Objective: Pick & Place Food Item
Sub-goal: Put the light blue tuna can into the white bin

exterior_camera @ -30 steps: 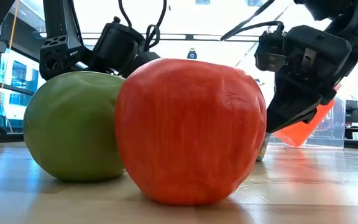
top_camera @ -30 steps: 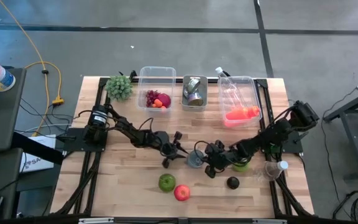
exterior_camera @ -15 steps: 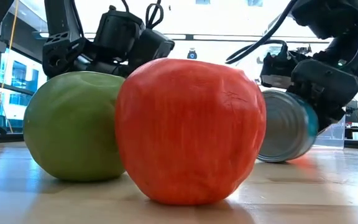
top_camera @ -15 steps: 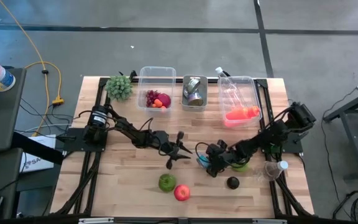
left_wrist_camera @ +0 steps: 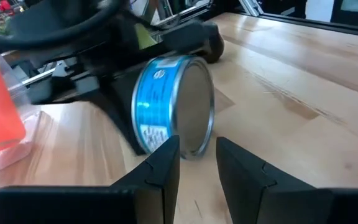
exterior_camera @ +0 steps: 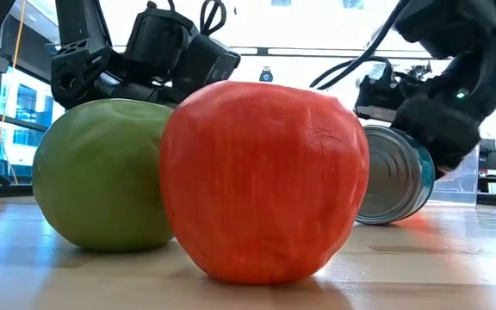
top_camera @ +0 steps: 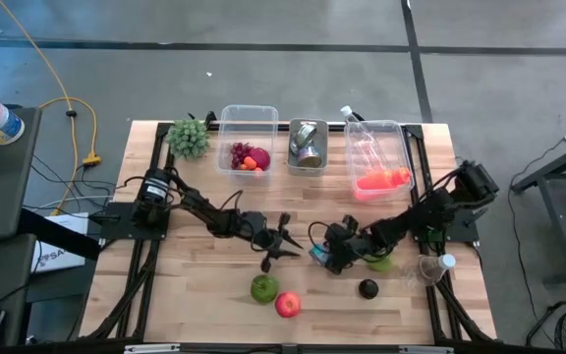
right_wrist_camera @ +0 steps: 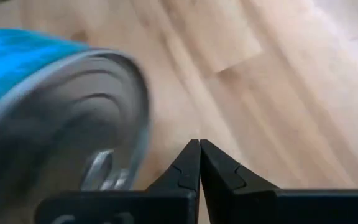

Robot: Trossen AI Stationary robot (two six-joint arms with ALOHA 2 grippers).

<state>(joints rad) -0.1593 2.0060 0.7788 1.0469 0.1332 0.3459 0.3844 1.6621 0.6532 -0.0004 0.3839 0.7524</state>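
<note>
A blue-labelled tin can [top_camera: 317,254] lies on its side on the wooden table between my two grippers, one silver end [left_wrist_camera: 194,112] facing my left gripper. My left gripper [left_wrist_camera: 197,146] points nearly level at that end with a narrow gap between its fingers and nothing in it; it stops short of the can. My right gripper [right_wrist_camera: 199,146] is shut, slanting down beside the can's other end. A green apple [top_camera: 263,288] and a red apple [top_camera: 287,305] sit on the table nearer the front edge. My right gripper stands close beside the can's pull-tab end [right_wrist_camera: 98,168], its shut fingers slanting down from the table's right to the wood. I cannot tell whether they touch the can. The can [exterior_camera: 394,172] rests on its side wall on the table.
At the back stand three bins: one with fruit [top_camera: 247,147], one with a can [top_camera: 308,146], one with a bottle and an orange thing [top_camera: 376,167]. A green spiky plant [top_camera: 189,138] is far left. A dark round item [top_camera: 367,288] and a clear cup [top_camera: 435,265] lie right.
The can stood upright a second ago; it has tipped over toward the table's right and now lies on its side by my right gripper. Both grippers have stayed about where they were.
</note>
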